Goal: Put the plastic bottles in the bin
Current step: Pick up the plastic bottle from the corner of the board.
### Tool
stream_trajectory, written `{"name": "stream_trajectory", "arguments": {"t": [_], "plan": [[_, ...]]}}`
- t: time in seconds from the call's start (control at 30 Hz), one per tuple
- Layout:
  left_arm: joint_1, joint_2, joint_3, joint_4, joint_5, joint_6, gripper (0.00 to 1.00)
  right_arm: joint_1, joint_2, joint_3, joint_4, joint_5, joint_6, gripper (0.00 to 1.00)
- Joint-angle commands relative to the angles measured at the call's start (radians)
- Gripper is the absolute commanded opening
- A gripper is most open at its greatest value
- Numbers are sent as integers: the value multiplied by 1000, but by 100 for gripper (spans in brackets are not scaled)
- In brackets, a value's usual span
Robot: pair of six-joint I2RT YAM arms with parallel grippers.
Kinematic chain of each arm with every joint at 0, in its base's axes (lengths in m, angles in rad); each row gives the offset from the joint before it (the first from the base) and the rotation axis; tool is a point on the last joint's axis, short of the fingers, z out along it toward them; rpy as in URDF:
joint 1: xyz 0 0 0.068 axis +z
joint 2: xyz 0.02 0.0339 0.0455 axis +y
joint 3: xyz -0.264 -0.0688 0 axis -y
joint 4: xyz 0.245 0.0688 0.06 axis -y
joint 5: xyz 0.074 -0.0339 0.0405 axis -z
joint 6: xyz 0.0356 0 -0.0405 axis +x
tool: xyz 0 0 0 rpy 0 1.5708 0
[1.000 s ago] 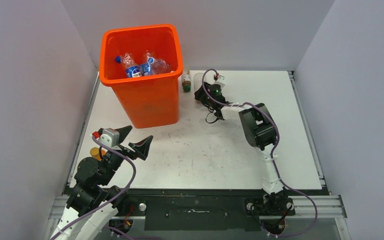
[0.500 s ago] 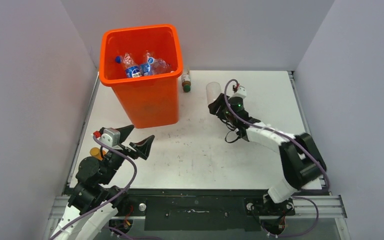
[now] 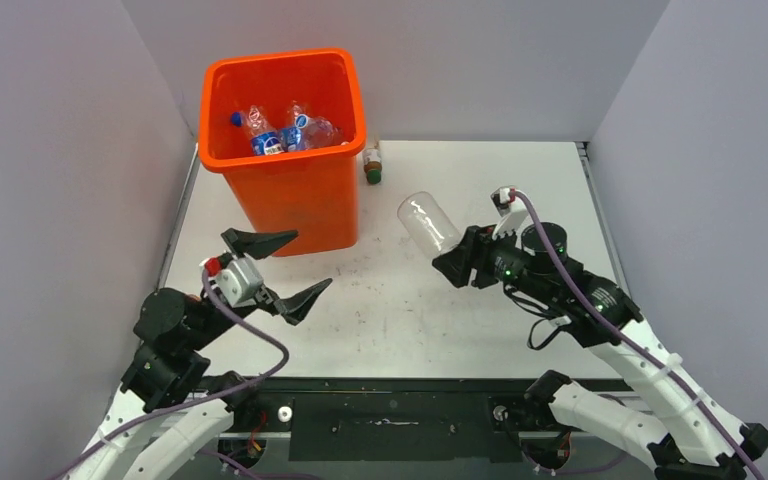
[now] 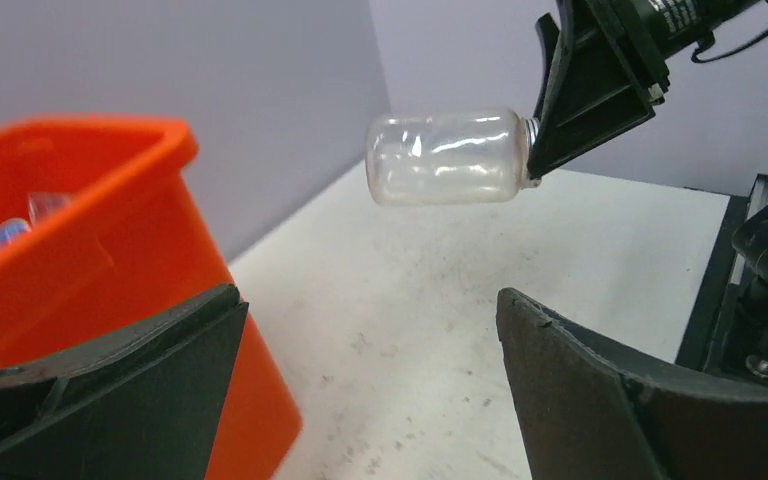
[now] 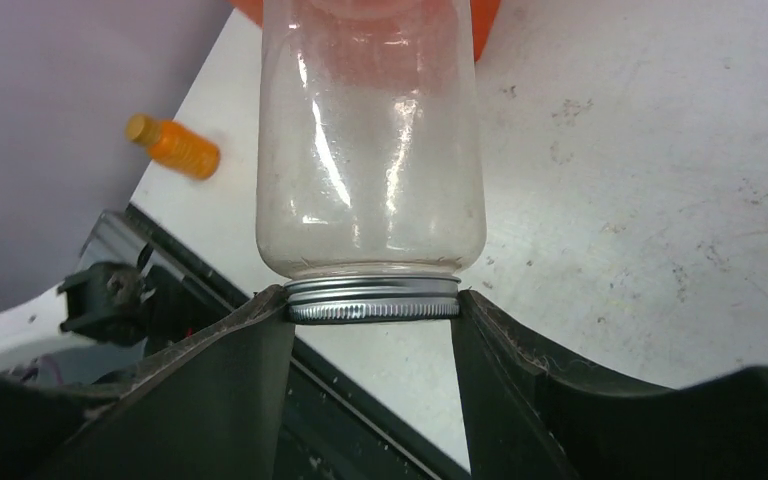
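Over the scuffed white table (image 3: 410,320) between lavender walls, I see my right gripper (image 3: 457,262) pinching the silver cap of a clear bottle (image 3: 428,222), held in the air to the right of the orange bin (image 3: 295,205). My left gripper (image 3: 310,262) hangs with its jaws spread wide, near the bin's front.

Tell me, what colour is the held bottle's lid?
Silver lid on the bottle; best in right wrist view.

1 bin (image 3: 290,205), 2 blue-labelled bottles (image 3: 265,140), 1 clear bottle (image 3: 428,222), 2 small bottles (image 3: 371,165)
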Motion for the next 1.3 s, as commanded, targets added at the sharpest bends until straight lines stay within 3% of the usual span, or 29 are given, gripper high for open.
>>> {"name": "stream_trajectory", "arguments": {"t": [0.0, 0.13, 0.23, 0.33, 0.43, 0.5, 0.57, 0.83, 1.17, 1.27], "plan": [[-17, 17, 112, 12, 195, 317, 96, 0, -21, 116, -233, -221, -89, 5], [-23, 100, 198, -73, 356, 510, 96, -1, 3, 161, -315, -364, -135, 5], [-92, 151, 233, -84, 333, 638, 96, -1, 7, 187, -337, -413, -152, 5], [-225, 226, 296, -180, 173, 822, 96, -1, 26, 227, -376, -435, -167, 5], [-438, 338, 354, -334, -124, 1029, 96, 0, 51, 270, -404, -448, -179, 5], [-572, 394, 359, -341, -315, 1112, 96, 0, 66, 300, -427, -434, -189, 5], [-617, 425, 351, -314, -385, 1145, 96, 1, 74, 314, -436, -425, -194, 5], [-620, 538, 408, -352, -365, 1081, 96, 2, 65, 326, -451, -428, -200, 5], [-622, 622, 384, -232, -383, 1087, 99, 1, 48, 295, -409, -454, -192, 5], [-622, 631, 386, -215, -373, 1076, 90, 2, 51, 294, -396, -462, -192, 5]]}}
